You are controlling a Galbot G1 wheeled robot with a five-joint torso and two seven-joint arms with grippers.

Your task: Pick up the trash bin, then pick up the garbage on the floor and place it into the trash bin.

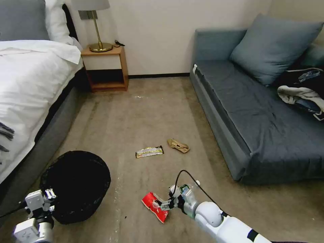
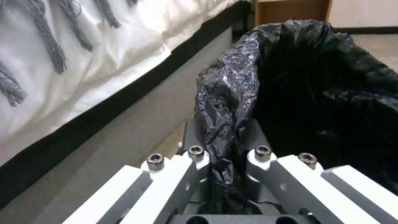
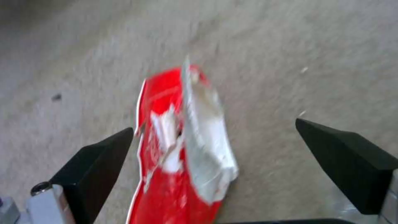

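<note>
Bottle [image 1: 185, 190] half-hidden behind right arm

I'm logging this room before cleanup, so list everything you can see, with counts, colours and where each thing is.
trash bin: one, black, floor beside bed
snack bag: one, red, floor, nearest
bottle: one, clear, green label, behind right arm
wrapper: one, gold-black, mid floor
paper wad: one, tan, beside wrapper
bed: one, white, left
nightstand: one, wooden, with brass lamp
sofa: one, blue-grey, right
clothes: pile, grey-white, on sofa
left gripper: shut on bin's rim
right gripper: open over snack bag
</note>
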